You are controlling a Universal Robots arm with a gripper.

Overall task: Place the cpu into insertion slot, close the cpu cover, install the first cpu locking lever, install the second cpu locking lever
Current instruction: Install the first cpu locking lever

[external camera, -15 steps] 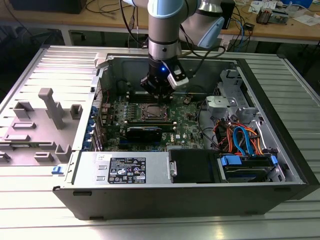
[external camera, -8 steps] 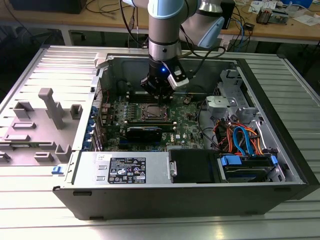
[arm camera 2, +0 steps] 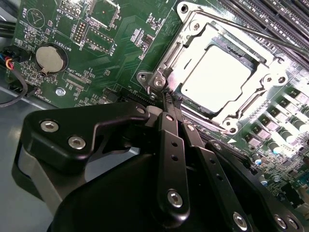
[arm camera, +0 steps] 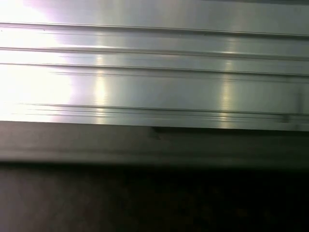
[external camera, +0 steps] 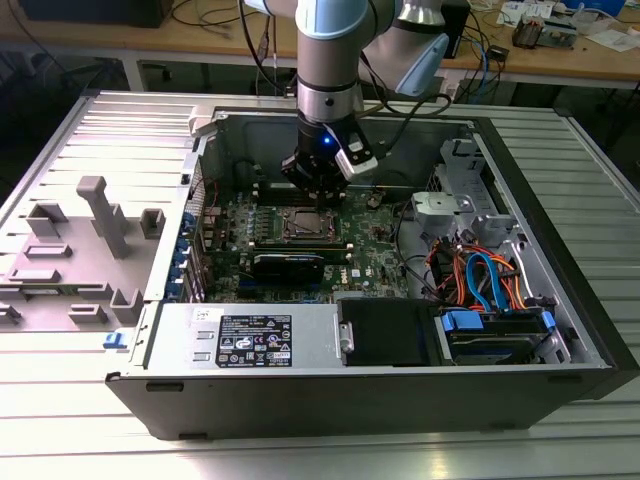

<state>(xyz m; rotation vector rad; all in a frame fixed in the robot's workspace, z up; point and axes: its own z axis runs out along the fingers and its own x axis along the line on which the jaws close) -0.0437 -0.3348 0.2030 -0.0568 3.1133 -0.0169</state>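
Gripper (arm camera 2: 166,96) poised over the motherboard (arm camera 2: 120,48), fingers pressed together and empty, tips at the cover's (arm camera 2: 190,36) corner; the cpu (arm camera 2: 217,72) sits in its slot (external camera: 306,224), cover down around it.

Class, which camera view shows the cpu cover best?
The second wrist view: the cpu cover lies close, its silvery frame around the bright cpu. In the exterior view it is small, below the gripper.
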